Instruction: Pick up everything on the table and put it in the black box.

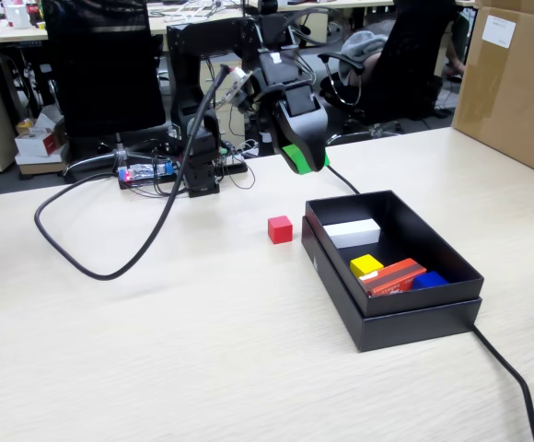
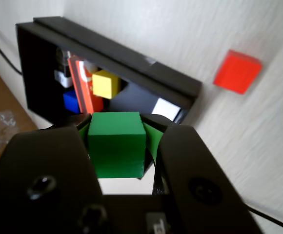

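Note:
My gripper (image 2: 117, 122) is shut on a green cube (image 2: 117, 144), held in the air; in the fixed view the gripper (image 1: 302, 158) hangs above the table just behind the far left corner of the black box (image 1: 336, 276). A red cube (image 1: 280, 229) lies on the table left of the box; it shows in the wrist view (image 2: 237, 71) too. Inside the box (image 2: 131, 56) lie a white block (image 1: 353, 233), a yellow cube (image 1: 365, 265), an orange-red block (image 1: 394, 277) and a blue cube (image 1: 430, 280).
A thick black cable (image 1: 110, 262) loops over the table on the left. Another cable (image 1: 516, 382) runs from the box to the front right. A cardboard box (image 1: 516, 83) stands at the back right. The arm's base (image 1: 203, 166) stands at the table's rear edge.

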Tool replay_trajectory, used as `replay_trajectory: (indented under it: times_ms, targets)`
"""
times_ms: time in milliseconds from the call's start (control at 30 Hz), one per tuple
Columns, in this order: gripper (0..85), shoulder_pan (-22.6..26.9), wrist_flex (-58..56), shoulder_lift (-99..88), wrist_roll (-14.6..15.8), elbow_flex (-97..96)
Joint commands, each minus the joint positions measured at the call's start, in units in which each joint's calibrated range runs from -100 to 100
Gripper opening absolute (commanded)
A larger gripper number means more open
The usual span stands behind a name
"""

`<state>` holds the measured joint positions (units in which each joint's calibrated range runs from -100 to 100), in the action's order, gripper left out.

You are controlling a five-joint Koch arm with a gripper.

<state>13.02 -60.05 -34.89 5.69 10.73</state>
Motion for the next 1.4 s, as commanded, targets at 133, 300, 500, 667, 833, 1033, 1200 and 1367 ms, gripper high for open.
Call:
replay_trajectory:
  times_ms: [133, 300, 500, 667, 833, 1033, 1200, 1367]
  targets:
    - [6.0, 1.6, 0.0, 16.4, -0.1, 16.0]
    - [6.0, 2.7, 0.0, 27.3, 0.5, 22.9]
    - [6.5, 3.3, 0.0, 36.3, 1.5, 23.8]
    - [6.8, 3.1, 0.4, 41.0, 1.8, 23.7]
    - [7.4, 2.4, 0.7, 44.4, 1.8, 22.0]
    - [25.7, 2.2, 0.7, 42.9, 1.5, 21.0]
    - [28.9, 2.1, 0.7, 37.1, 1.1, 19.9]
    - [40.0, 1.9, 0.2, 24.8, 0.8, 16.3]
